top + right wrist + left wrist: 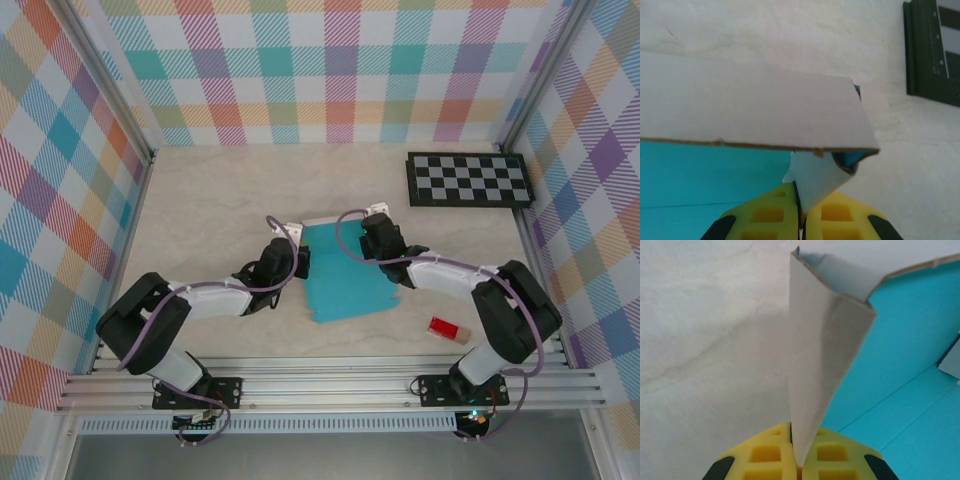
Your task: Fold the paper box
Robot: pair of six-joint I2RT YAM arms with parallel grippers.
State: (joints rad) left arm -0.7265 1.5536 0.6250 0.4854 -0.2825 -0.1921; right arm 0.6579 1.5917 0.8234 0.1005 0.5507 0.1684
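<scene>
The left pincer (298,262) sits at the left edge of the paper box (345,280), which lies teal face up in the middle of the tabletop (220,200). In the left wrist view this pincer (799,467) is closed on the lower tip of a white side flap (815,365), which stands upright between the yellow pads (765,455), with the teal sheet (900,365) spreading out to its right. The right pincer (372,240) meets the box at its far right corner. In the right wrist view the pincer (801,220) is clamped on a small curled white tab (812,180), just under a raised white panel (750,105). A checkerboard (468,180) lies well apart at the far right, and a red block (447,330) rests near the right arm.
</scene>
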